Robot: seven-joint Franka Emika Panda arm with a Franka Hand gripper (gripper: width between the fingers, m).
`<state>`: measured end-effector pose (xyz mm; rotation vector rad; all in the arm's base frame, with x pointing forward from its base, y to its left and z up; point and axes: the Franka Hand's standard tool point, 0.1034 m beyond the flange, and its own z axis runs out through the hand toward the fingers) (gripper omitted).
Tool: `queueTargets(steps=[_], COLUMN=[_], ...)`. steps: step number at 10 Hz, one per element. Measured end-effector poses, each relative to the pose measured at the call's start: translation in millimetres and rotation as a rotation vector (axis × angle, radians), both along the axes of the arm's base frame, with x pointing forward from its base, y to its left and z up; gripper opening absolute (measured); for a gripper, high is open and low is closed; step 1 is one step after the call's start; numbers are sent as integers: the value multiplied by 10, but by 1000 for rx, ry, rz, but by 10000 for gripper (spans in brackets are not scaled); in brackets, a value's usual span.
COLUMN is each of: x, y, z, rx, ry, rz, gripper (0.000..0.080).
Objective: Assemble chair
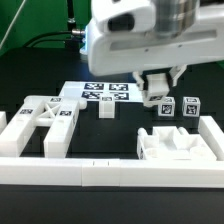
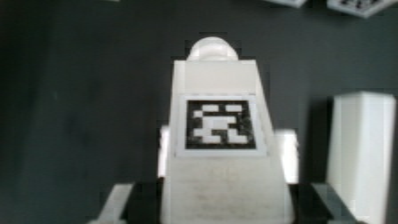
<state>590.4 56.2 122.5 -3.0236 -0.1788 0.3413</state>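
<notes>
- Long white border rail [image 1: 100, 172] lay nearest the exterior camera. The blocky seat part [image 1: 175, 148] sat just behind it, on the exterior view's right.
- Above and behind that seat part, the gripper [image 1: 158, 90] was clamped on a leg block [image 2: 221, 120]. In the wrist view the block filled the gap between the jaws, its tag facing the camera and a rounded peg [image 2: 214, 47] at its far end.
- Other chair parts lay apart on the table:
  - The X-braced frame [image 1: 45, 118] was on the exterior view's left.
  - One loose leg [image 1: 107, 107] stood just in front of the marker board [image 1: 100, 92].
  - Two tagged blocks [image 1: 166, 108] [image 1: 190, 105] stood near the gripper.
- The step in hand looked like carrying this leg to its socket in another part; which socket could not be told from these views.
- Doing it well probably called for these points:
  - Hold the block square in the jaws.
  - Line the peg up over the hole before any descent.
  - Press straight along the peg's axis, not at a slant.
- The two tagged blocks close by looked easy to knock, so a lifted, clear path seemed wise.
- Release would be safest only once the leg sat flush.
</notes>
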Motion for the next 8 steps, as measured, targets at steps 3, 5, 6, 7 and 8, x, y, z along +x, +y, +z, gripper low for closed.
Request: queueTargets(steps=[3,5,6,7,8], x=[253,292,324,368,516], y=[56,25,14,97,129], z=[108,96,95,134,195], rx=[5,0,-3,1,3], ry=[-205,-330,-413,-463,-578], rz=[-8,-19,-23,-12,-5], gripper=[285,285,286,286,285])
